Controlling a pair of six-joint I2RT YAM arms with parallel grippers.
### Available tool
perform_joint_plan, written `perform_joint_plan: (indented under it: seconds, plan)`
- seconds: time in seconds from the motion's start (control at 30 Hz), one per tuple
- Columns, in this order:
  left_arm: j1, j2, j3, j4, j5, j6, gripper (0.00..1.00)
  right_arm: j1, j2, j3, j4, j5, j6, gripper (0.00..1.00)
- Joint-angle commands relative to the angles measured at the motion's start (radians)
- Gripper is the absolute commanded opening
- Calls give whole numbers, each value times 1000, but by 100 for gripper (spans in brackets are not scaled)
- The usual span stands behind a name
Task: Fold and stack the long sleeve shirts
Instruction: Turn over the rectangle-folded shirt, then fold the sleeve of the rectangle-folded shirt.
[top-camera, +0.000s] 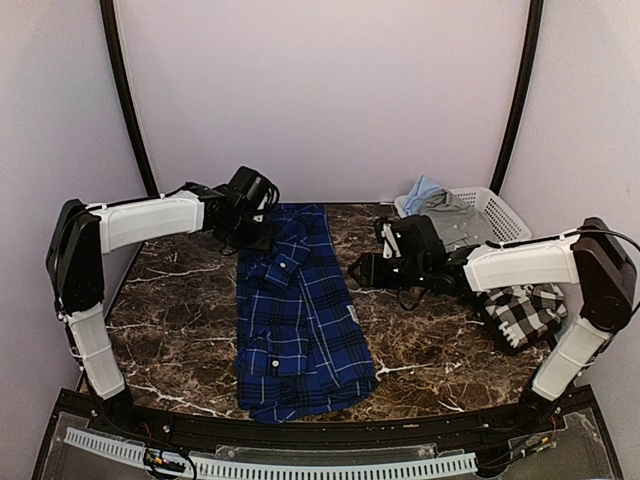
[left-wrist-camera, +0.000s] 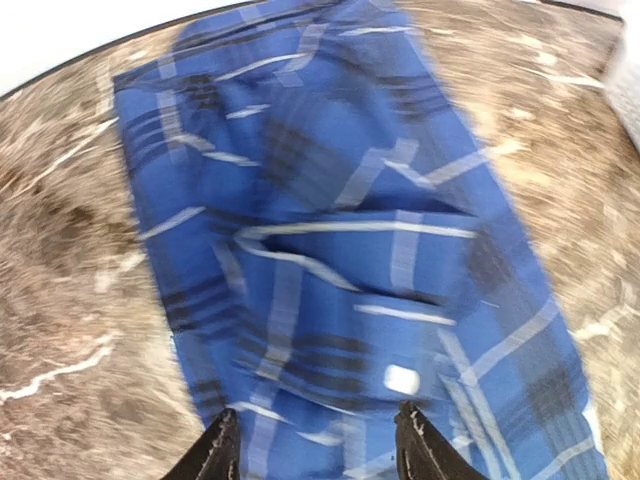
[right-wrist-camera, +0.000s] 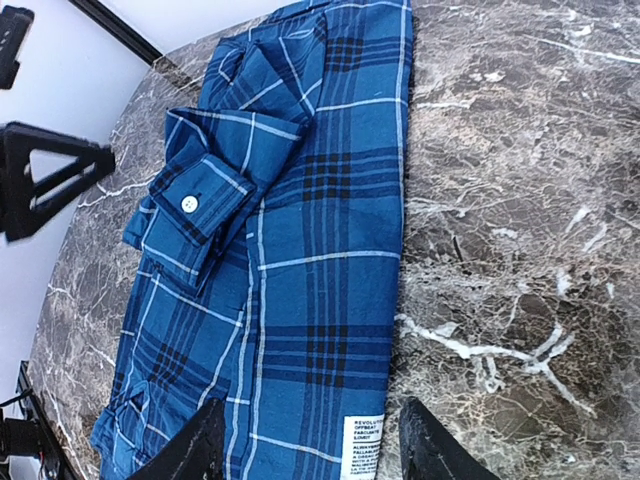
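Observation:
The royal blue plaid shirt (top-camera: 300, 320) lies folded into a long strip down the middle of the marble table, a cuffed sleeve (right-wrist-camera: 195, 205) laid across its upper half. My left gripper (top-camera: 252, 232) hovers at the shirt's far left end. Its wrist view is blurred, but the jaws show well apart over the blue cloth (left-wrist-camera: 350, 230), nothing between them. My right gripper (top-camera: 362, 268) sits at the shirt's right edge, open (right-wrist-camera: 312, 410), above the white label (right-wrist-camera: 362, 450). The black-and-white check shirt (top-camera: 522, 312) lies folded at the right, partly under my right arm.
A white basket (top-camera: 497, 210) at the back right holds grey and light blue clothes (top-camera: 450, 212). Bare marble (top-camera: 170, 320) shows left of the shirt and more (top-camera: 430, 340) to its right. The table's front edge runs just past the shirt's near end.

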Motion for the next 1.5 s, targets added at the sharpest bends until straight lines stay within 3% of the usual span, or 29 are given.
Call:
perform_joint_plan:
  seconds: [0.0,0.5,0.77,1.03,1.47]
  plan:
    - [-81,5,7,-29,-9,-2,52,6,-52,0,-3,42,-18,56]
    - [-106,236,130,-24,-15,44,66,5,-115,-55,-28,69,-6,56]
    - [-95,265,147,-50,-90,15,66,5,-120,-64,-36,76,-3,56]
    - [-76,259,165,-77,-123,3,51,6,-114,-63,-35,75,0,56]
    - [-75,240,171,-76,-97,22,18,5,-105,-66,-30,75,8,56]
